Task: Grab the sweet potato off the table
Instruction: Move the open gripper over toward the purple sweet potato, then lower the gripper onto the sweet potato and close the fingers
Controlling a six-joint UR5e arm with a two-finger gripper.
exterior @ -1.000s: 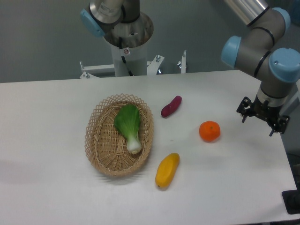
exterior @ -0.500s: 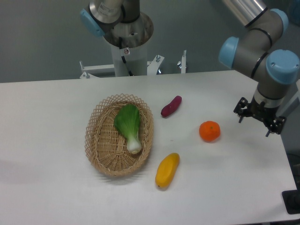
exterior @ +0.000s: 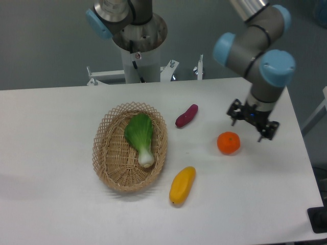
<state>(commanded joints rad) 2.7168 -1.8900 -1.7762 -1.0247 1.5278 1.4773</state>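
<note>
The sweet potato is a small dark purple-red tuber lying on the white table, just right of the basket. My gripper hangs above the table to the right of it, roughly 130 pixels away, just above and right of the orange. Its fingers point down and stand apart, with nothing between them.
A wicker basket holding a green leafy vegetable sits left of the sweet potato. A round orange lies below the gripper. A yellow oblong fruit lies near the front. The arm's base column stands behind the table.
The arm has swung left from near the table's right edge, bringing the gripper closer to the orange and the sweet potato. The objects on the table have not moved.
</note>
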